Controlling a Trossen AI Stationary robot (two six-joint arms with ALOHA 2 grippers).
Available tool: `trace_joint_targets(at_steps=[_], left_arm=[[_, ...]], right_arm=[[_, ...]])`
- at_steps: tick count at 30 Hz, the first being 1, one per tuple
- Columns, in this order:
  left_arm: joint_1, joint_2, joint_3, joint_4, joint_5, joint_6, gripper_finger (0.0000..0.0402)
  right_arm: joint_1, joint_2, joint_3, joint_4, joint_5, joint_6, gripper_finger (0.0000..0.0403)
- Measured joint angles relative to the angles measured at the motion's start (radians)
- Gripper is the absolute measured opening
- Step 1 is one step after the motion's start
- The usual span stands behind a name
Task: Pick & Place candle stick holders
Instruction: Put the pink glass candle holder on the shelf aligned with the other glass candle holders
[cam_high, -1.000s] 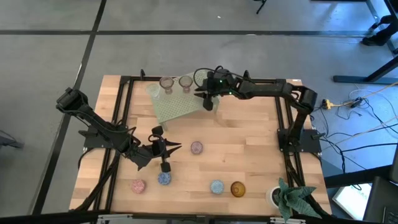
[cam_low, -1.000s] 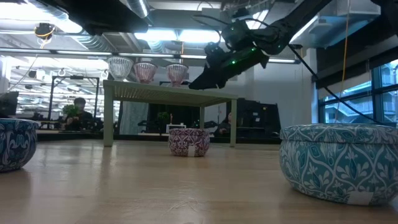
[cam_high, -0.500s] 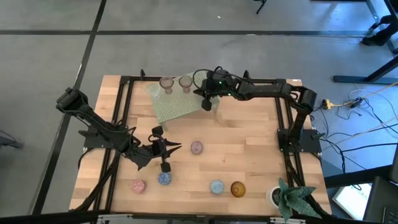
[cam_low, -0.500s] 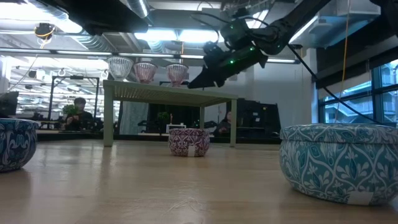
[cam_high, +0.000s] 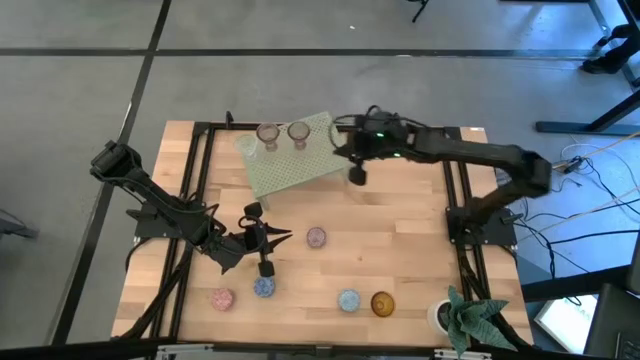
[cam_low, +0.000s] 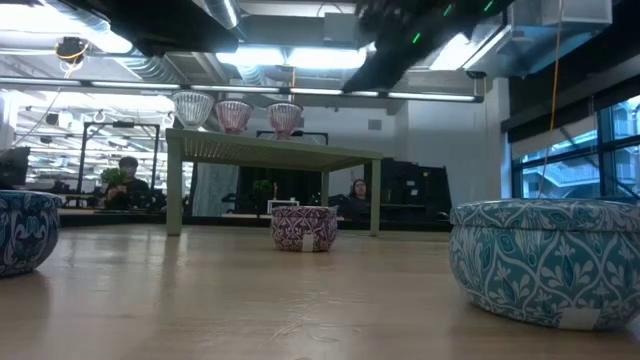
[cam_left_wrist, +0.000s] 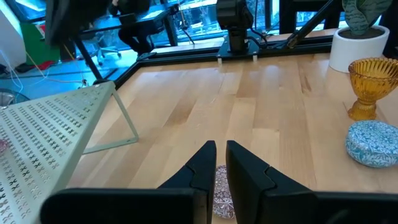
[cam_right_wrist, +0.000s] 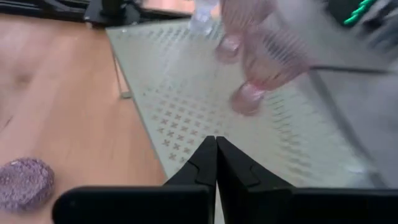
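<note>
As seen from above, four small round candle holders line the near edge of the pale wooden worktop (cam_high: 400, 240): a pink glass cup (cam_high: 222, 298), a blue patterned cup (cam_high: 264, 287), a light blue patterned cup (cam_high: 348, 300) and an amber stemmed glass cup (cam_high: 383, 303). A white pot holding a green plant (cam_high: 462, 316) stands at the near right corner. A little farther in, the left pincer (cam_high: 266, 252) hovers high above the worktop, its two dark fingers slightly apart with nothing between them. Just beside it to the right sits a mauve patterned cup (cam_high: 316, 237), apart from the others.

Toward the far side stands a pale green perforated metal rack (cam_high: 290, 160). On its far edge, in the low view, three stemmed glass cups stand in a row: a clear one (cam_low: 193, 106), a pink one (cam_low: 234, 114) and a second pink one (cam_low: 284, 117). The right pincer (cam_high: 356, 172) hangs above the worktop just beside the rack's right edge, fingers together and empty.
</note>
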Motion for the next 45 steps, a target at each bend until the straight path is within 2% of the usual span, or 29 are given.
trace_joint_targets(at_steps=[5,6,8,12,15,18,26,34,39,45], left_arm=[[0.000,0.000,0.000,0.000,-0.006,0.001,0.0031],[0.000,0.000,0.000,0.000,-0.008,0.001,0.0031],[0.000,0.000,0.000,0.000,-0.008,0.001,0.0031],[0.000,0.000,0.000,0.000,-0.008,0.002,0.0031],[0.000,0.000,0.000,0.000,-0.007,0.002,0.0031],[0.001,0.000,0.000,0.000,-0.009,0.003,0.0031],[0.028,0.000,0.000,0.008,-0.009,0.019,0.0031],[0.035,0.000,0.000,0.007,0.003,0.019,0.0031],[0.032,0.000,0.000,0.004,0.008,0.019,0.0031],[0.032,0.000,0.000,0.000,0.019,0.010,0.0031]], right_arm=[[0.078,-0.217,-0.001,-0.144,0.215,-0.039,0.0003],[0.084,-0.252,-0.015,-0.131,0.217,-0.039,0.0003],[0.080,-0.308,-0.076,-0.050,0.152,-0.039,0.0003],[0.033,-0.333,-0.290,0.310,0.023,-0.039,0.0002],[-0.014,-0.278,-0.422,0.614,0.016,-0.027,0.0002],[-0.059,-0.192,-0.444,0.717,0.015,0.029,0.0001],[-0.134,0.078,-0.302,0.713,-0.075,0.063,0.0001],[-0.141,0.286,-0.127,0.709,-0.157,0.067,0.0000],[-0.142,0.342,-0.051,0.638,-0.197,0.067,0.0000],[-0.141,0.365,-0.022,0.636,-0.208,0.066,0.0000]])
